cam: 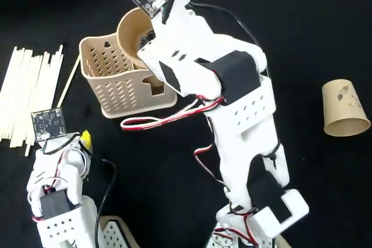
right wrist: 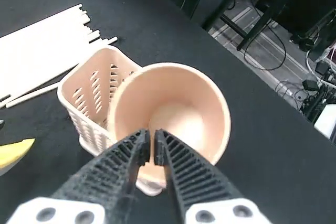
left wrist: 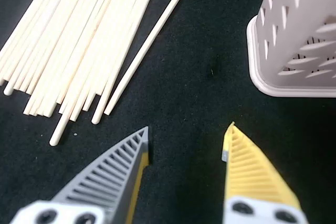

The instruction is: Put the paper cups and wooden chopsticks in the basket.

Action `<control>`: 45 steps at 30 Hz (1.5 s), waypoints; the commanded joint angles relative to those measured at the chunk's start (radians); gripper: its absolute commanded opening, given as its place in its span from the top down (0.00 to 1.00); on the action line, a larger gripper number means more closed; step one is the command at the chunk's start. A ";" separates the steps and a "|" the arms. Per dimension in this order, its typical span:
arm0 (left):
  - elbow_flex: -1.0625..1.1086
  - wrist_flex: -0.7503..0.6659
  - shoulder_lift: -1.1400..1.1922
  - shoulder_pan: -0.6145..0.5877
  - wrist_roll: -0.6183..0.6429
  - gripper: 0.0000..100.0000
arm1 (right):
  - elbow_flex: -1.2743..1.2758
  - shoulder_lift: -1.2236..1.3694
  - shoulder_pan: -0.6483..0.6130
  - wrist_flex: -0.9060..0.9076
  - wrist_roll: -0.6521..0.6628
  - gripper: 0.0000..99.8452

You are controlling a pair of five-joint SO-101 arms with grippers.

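Right claw (right wrist: pixel 153 136) is pinching the cup (right wrist: pixel 178 114) rim, tilted over the basket (right wrist: pixel 79 98); released off-centre, it could be tipping out. Left claw (left wrist: pixel 186 136) is gaping near chopsticks (left wrist: pixel 79 40).

1. The left gripper (left wrist: pixel 188 129) hangs over the black table (left wrist: pixel 199 77), jaws spread apart.
2. Wooden chopsticks (left wrist: pixel 79 40) lie in a loose bundle, one stick slightly apart on the basket's side.
3. A slotted basket (left wrist: pixel 299 35) stands near them, not touching.

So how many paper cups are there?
2. One paper cup is held at its rim by the right gripper over the basket; the other cup lies on its side on the table, apart. The basket could hide more.
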 commanded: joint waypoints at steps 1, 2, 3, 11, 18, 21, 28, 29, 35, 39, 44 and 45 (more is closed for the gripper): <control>-0.002 -0.014 -0.005 0.010 -0.006 0.77 | 0.025 0.035 -0.011 -0.097 -0.002 0.99; -0.002 -0.014 -0.005 0.010 -0.006 0.77 | 0.035 0.053 -0.011 -0.132 -0.002 0.99; -0.002 -0.014 -0.005 0.010 -0.006 0.77 | 0.045 0.071 -0.011 -0.176 -0.002 0.99; -0.002 -0.014 -0.005 0.010 -0.006 0.77 | 0.018 0.131 0.095 -0.219 -0.002 0.99; -0.002 -0.014 -0.005 0.010 -0.006 0.77 | -0.131 -0.015 0.275 0.115 0.176 0.98; -0.002 -0.014 -0.005 0.010 -0.006 0.77 | -0.058 -0.079 0.382 0.230 0.325 0.98; -0.002 -0.014 -0.005 0.007 -0.006 0.77 | 0.510 -0.461 0.752 0.212 0.652 0.98; -0.002 -0.014 -0.005 0.008 -0.006 0.77 | 0.602 -0.524 0.809 0.183 0.724 0.98; -0.002 -0.014 -0.005 0.008 -0.006 0.77 | 1.167 -0.837 1.168 -0.158 1.128 0.98; -0.002 -0.014 -0.005 0.010 -0.006 0.77 | 1.520 -0.923 1.321 -0.511 1.238 0.92; -0.002 -0.014 -0.005 0.010 -0.006 0.77 | 1.813 -0.924 1.421 -0.922 1.284 0.82; -0.002 -0.014 -0.005 0.010 -0.006 0.77 | 1.854 -0.924 1.430 -0.967 1.323 0.80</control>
